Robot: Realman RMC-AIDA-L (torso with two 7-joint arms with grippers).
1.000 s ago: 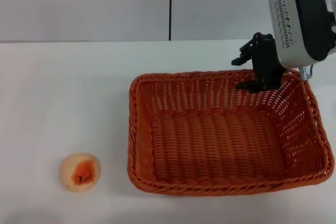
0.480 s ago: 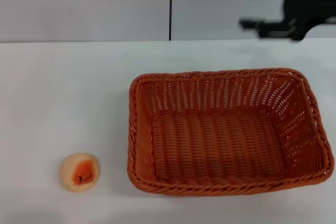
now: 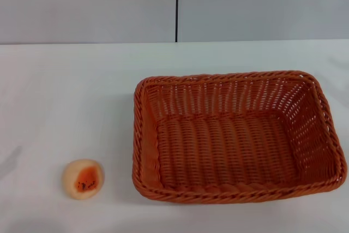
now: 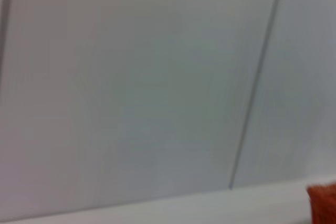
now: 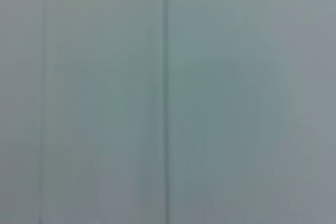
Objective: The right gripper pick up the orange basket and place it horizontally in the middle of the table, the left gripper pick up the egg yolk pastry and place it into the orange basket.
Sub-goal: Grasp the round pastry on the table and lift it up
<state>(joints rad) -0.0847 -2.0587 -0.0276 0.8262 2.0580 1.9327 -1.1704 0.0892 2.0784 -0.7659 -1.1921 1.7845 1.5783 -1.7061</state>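
While apart from the orange basket [image 3: 234, 137] — egg yolk pastry [image 3: 83, 178], no jaws near.

White table [image 3: 65, 91], orange basket [image 3: 234, 137], egg yolk pastry [image 3: 83, 178] beside

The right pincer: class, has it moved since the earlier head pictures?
Yes. It was at the far right rim of the orange basket, rose up and away, and is now out of the head view.

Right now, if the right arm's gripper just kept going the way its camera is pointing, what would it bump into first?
Probably the grey wall: the right wrist view shows only that, with a vertical seam. Distance is unclear. The gripper itself is out of sight.
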